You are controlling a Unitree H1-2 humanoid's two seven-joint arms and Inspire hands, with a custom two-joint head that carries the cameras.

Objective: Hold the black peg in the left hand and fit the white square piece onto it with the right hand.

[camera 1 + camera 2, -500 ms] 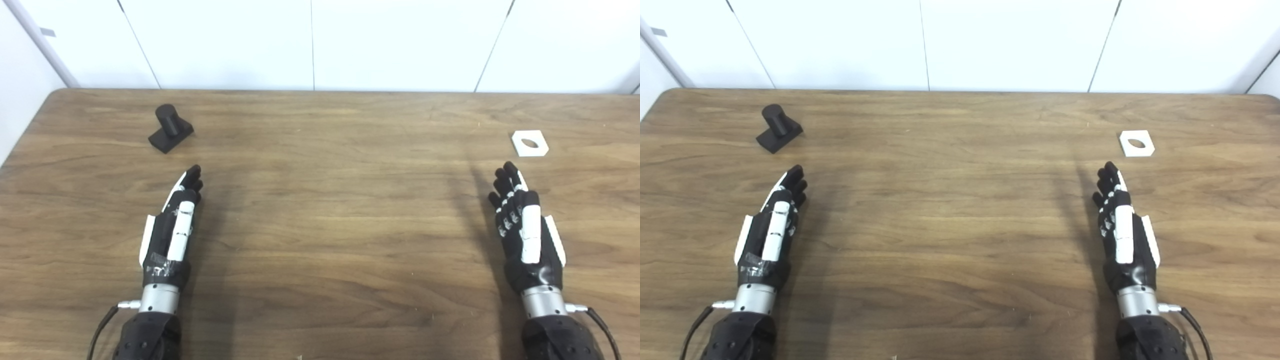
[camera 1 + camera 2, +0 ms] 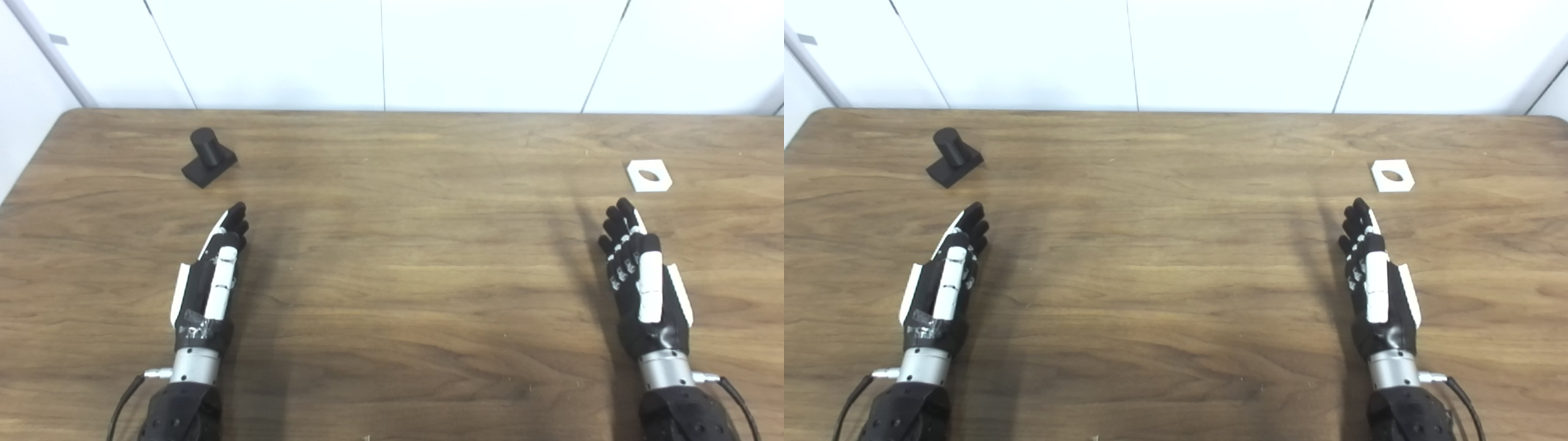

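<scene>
From the left eye, a brown wooden table (image 2: pixel 392 275) fills the picture, with a white wall (image 2: pixel 380 55) behind it. The black peg (image 2: pixel 208 157) sits on the table at the far left. It is a round post on a flat base, and it leans a little. The left hand (image 2: pixel 211 275) is nearer, with its fingers stretched out straight and pointing toward the peg. It holds nothing and does not touch the peg. At the far right lies the white square piece (image 2: pixel 649 176), flat on the table, with a round hole in the middle. The right hand (image 2: pixel 643 275) is just in front of it, fingers out straight and empty. A small gap sits between its fingertips and the white piece.

From the right eye, the scene is the same, only shifted a bit to the left. The peg (image 2: pixel 953 157) is on the far left. The white piece (image 2: pixel 1392 175) is on the far right. The left hand (image 2: pixel 944 275) and the right hand (image 2: pixel 1377 275) are both stretched flat, well apart from each other, holding nothing.
</scene>
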